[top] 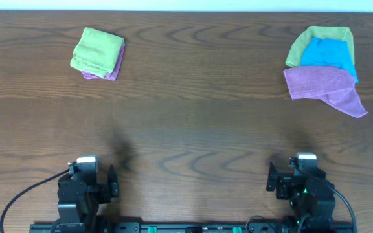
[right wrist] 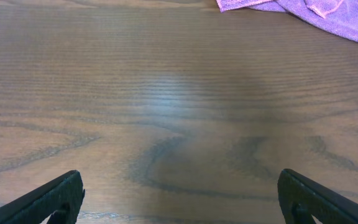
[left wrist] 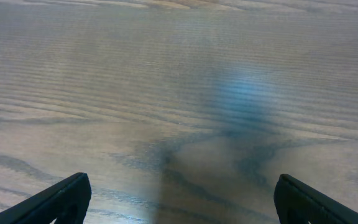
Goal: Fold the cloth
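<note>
The lilac cloth (top: 322, 87) lies rumpled at the far right of the table, at the front of a pile, with one corner trailing to the right. Its near edge shows at the top of the right wrist view (right wrist: 309, 7). I cannot see its white tag. My left gripper (top: 112, 182) is open and empty at the near left edge; its view (left wrist: 180, 199) shows only bare wood. My right gripper (top: 271, 178) is open and empty at the near right edge, well short of the cloth, and its view (right wrist: 180, 198) shows bare wood between the fingers.
A blue cloth (top: 329, 55) and a lime-green cloth (top: 303, 42) lie in the same pile behind the lilac one. At the far left a folded lime-green cloth (top: 97, 50) sits on a small folded purple square (top: 112, 70). The table (top: 193, 129) is dark wood.
</note>
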